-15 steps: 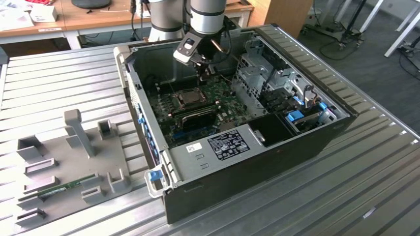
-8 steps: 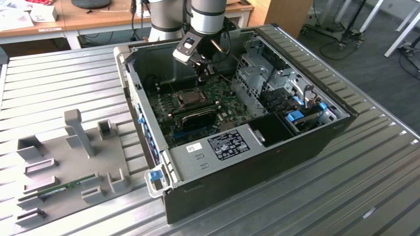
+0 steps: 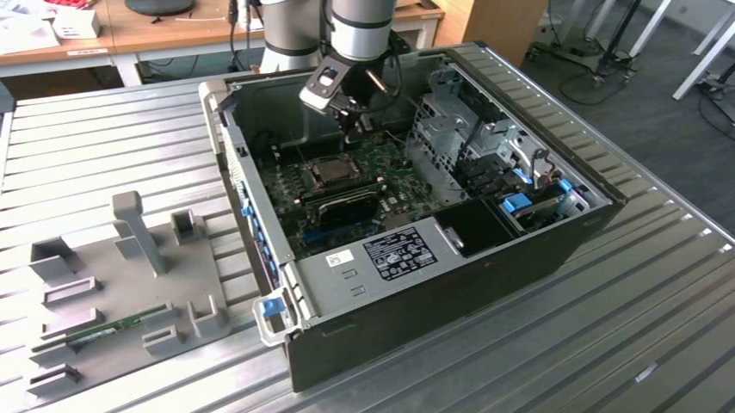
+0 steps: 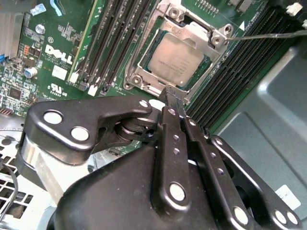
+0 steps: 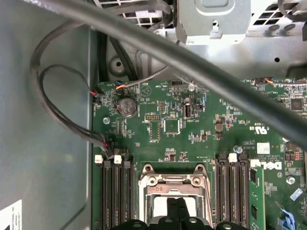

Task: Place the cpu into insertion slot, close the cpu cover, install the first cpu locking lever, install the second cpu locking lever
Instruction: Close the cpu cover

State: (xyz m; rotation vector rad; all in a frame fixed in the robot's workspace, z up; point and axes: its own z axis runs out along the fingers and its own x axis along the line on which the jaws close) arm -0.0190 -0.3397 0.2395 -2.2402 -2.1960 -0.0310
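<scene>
Hovering at the cpu's (image 3: pixel 332 172) one o'clock in the exterior view, the pressed-together hand (image 3: pixel 358 132) could slip, gouging the cpu cover (image 4: pixel 196 28).

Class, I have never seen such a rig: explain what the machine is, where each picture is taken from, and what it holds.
This is one robot arm with a gripper, reaching into an open computer case on a slatted metal table. The exterior view watches from off the arm; both wrist views ride on the arm, facing the green circuit board. The cpu sits in the insertion slot, framed by the cpu cover. The gripper is shut, holding nothing, its tips near the slot's edge. A grey fixture tray lies at the exterior view's left.
</scene>
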